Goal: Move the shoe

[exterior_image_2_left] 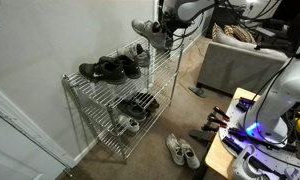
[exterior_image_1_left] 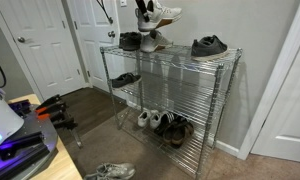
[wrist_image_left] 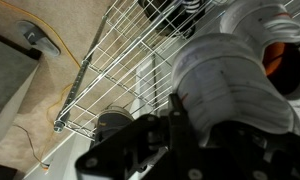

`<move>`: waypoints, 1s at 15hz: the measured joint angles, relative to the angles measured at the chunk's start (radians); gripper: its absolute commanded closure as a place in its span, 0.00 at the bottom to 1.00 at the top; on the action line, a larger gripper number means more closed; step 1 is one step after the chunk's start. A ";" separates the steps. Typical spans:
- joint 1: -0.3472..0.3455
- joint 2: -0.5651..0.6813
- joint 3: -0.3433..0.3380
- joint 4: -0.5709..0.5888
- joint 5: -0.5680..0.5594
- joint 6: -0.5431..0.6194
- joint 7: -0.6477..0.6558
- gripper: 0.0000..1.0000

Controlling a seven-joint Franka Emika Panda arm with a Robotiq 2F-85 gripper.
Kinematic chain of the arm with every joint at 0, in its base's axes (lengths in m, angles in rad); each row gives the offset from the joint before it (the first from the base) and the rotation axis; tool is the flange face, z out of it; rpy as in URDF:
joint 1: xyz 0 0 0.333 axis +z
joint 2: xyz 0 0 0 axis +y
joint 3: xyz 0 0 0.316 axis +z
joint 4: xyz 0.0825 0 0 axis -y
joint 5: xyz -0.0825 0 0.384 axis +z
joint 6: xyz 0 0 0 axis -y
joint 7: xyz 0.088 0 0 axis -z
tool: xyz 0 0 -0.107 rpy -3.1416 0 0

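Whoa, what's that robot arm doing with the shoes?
The robot's gripper has grabbed the white shoe and holds it up in the air, above the top of the wire rack. Black shoes sit on the top shelf underneath it. More shoes lie on the lower shelves, and a pair of sneakers lies on the floor in front. The white shoe isn't resting on anything right now.
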 measured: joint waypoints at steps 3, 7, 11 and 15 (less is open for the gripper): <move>0.017 0.038 -0.029 0.041 0.000 -0.025 0.013 0.95; 0.033 0.075 -0.060 0.047 0.001 -0.025 0.034 0.95; 0.036 0.124 -0.079 0.069 0.005 -0.026 0.038 0.95; 0.047 0.156 -0.091 0.084 0.008 -0.026 0.038 0.95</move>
